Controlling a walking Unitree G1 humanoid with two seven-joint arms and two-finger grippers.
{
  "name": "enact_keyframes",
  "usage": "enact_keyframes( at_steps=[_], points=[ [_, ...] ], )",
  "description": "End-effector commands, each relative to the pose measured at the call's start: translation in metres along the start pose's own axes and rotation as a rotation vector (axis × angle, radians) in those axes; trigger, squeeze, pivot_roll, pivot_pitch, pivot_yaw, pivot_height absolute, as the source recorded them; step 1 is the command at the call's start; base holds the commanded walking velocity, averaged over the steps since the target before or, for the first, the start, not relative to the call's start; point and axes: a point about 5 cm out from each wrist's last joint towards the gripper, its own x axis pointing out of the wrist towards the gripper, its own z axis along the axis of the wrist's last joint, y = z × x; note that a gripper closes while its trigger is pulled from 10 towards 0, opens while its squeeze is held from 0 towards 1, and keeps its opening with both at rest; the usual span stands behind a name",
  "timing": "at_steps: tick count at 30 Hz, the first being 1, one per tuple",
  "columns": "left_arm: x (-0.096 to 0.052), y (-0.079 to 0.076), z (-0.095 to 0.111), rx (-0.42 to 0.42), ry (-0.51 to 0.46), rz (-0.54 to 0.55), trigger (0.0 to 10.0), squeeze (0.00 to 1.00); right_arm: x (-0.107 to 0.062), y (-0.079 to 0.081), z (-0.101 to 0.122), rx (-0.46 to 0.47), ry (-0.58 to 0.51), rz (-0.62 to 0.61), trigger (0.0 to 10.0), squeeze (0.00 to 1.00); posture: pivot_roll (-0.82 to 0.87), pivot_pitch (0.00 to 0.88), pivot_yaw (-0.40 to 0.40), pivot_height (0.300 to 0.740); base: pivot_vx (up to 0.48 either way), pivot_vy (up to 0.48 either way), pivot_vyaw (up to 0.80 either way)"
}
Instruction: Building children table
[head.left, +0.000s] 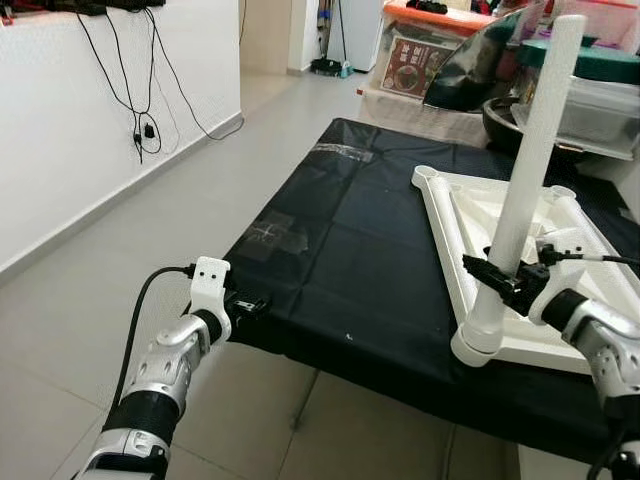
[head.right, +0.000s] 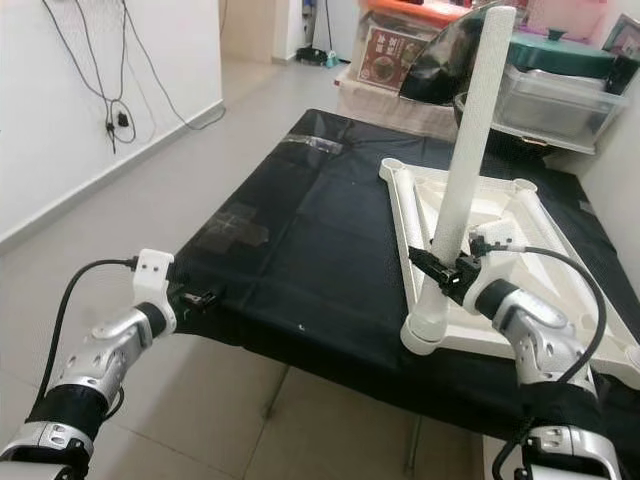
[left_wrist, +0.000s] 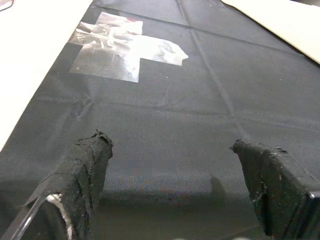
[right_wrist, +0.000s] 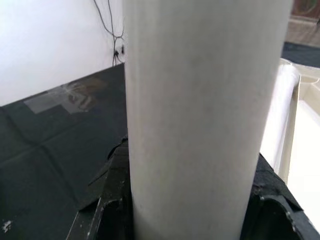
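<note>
You have the upturned tabletop (head.left: 470, 230) lying on the cloth-covered platform (head.left: 340, 270), toward its right side. A table leg (head.left: 525, 190) stands upright in the tabletop's near left corner socket (head.left: 478, 345). Your right gripper (head.left: 500, 280) is closed around that leg low down, reaching in from the right. Your left gripper (head.left: 250, 303) sits at the platform's near left edge, fingers apart, just before a taped patch (head.left: 275, 232). Behind the platform, storage boxes (head.left: 590, 90) are stacked. Cables (head.left: 140, 90) hang on the wall to your left.
</note>
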Motion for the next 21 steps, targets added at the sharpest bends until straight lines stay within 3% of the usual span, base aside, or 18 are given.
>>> enact_keyframes(
  at_steps=[1,6,13,21],
  points=[
    [0.001,-0.001,-0.005,0.017,0.028,-0.006,10.0,0.00,-0.006,0.000,-0.015,0.057,0.019,0.001,0.0,0.00,0.16,0.000,-0.121,0.740,0.000,0.000,0.00],
    [0.003,-0.002,-0.004,0.021,0.028,-0.012,10.0,0.00,-0.010,-0.001,-0.019,0.082,-0.009,-0.007,0.0,0.00,0.16,0.000,-0.121,0.740,0.000,0.000,0.00],
    [0.003,-0.003,-0.005,0.022,0.034,-0.019,10.0,0.00,-0.021,0.011,-0.040,0.124,-0.016,0.013,0.0,0.00,0.15,0.000,-0.108,0.740,0.000,0.000,0.00],
    [0.004,-0.001,-0.004,0.024,0.034,-0.017,10.0,0.00,-0.017,0.021,-0.042,0.130,-0.028,0.051,0.0,0.00,0.15,0.000,-0.113,0.740,0.000,0.000,0.00]
  ],
)
